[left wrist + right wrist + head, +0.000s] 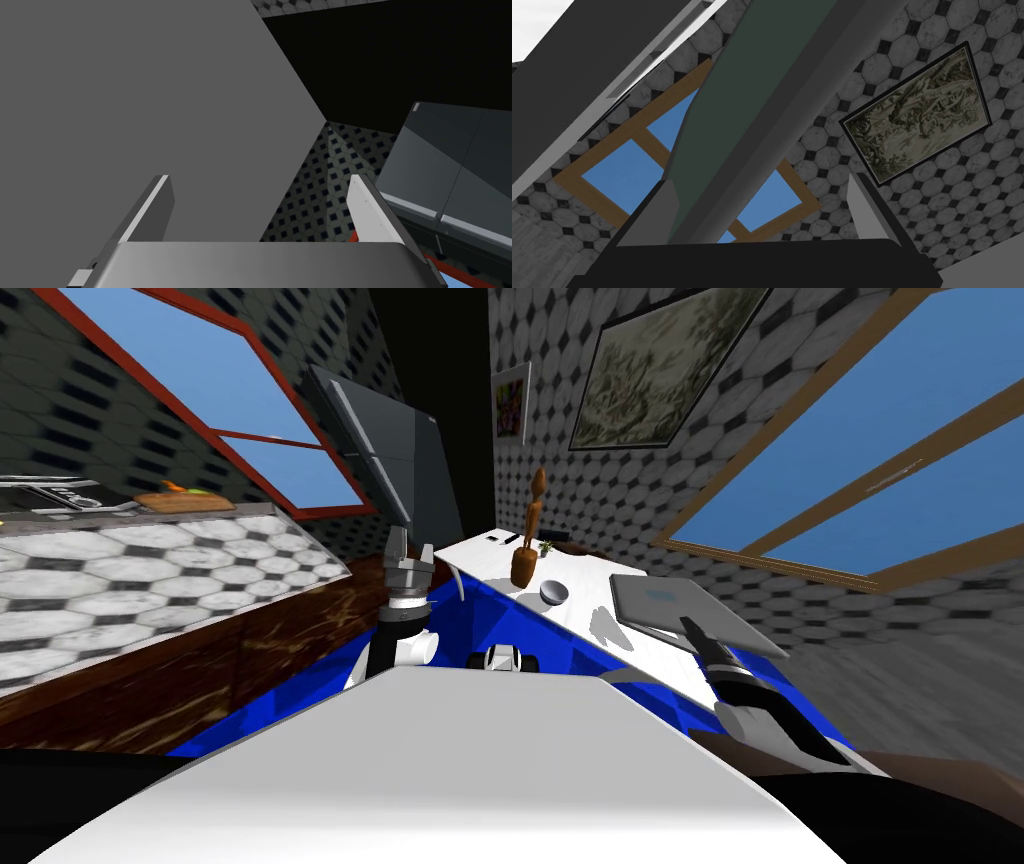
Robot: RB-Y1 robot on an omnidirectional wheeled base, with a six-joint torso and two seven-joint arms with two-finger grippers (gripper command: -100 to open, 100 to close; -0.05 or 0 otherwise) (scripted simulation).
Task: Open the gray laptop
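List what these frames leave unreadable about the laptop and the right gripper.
- Contact: head view, right gripper overlaps the laptop at its near edge; too small to tell touch from gap.
- Lid gap: head view, the laptop's own top hides any opening.
- Right wrist view: dark slab between the open fingers, cut off by the edges; which part is unclear.
- Dark items at the table far end, head view: too small to name.
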